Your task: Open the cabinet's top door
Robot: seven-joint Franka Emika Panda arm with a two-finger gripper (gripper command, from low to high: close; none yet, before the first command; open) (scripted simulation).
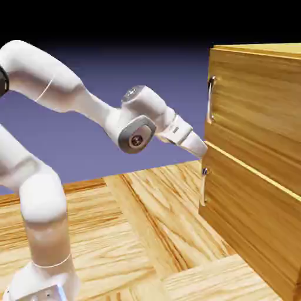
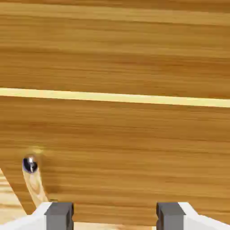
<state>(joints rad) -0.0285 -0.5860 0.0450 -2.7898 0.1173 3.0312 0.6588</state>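
Near the cabinet's point(image 1: 258, 117) front edge, the jaws point(image 2: 115, 216) stand spread, wood showing between them.

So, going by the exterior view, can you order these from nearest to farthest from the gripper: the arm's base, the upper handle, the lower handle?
From the gripper:
1. Lower handle, just below it at the cabinet's front.
2. Upper handle, above it on the top door.
3. Arm's base, at the exterior view's lower left.
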